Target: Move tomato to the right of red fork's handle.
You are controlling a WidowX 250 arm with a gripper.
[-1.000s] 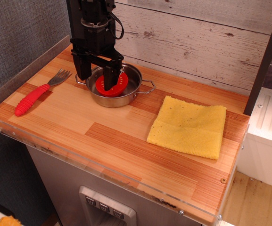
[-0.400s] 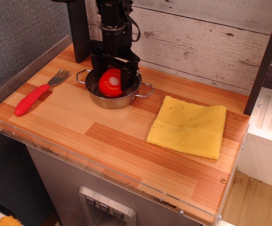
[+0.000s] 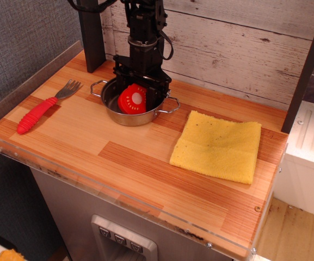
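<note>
Wooden counter (image 3: 118,163), tomato (image 3: 133,99) tilted between tool (image 3: 140,97) fingers, in pot (image 3: 125,115).

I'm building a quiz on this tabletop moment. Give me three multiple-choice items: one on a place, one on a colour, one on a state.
1. Where is the tomato?
A. on the yellow cloth
B. in the metal pot
C. beside the fork

2. What colour is the fork's handle?
A. red
B. green
C. black

3. How does the tomato sit?
A. flat on the wood
B. tilted on edge
C. under the cloth

Answers:
1 B, it sits within the pot's rim, at the gripper.
2 A, the ribbed handle is bright red.
3 B, its pale centre faces the camera.
</note>
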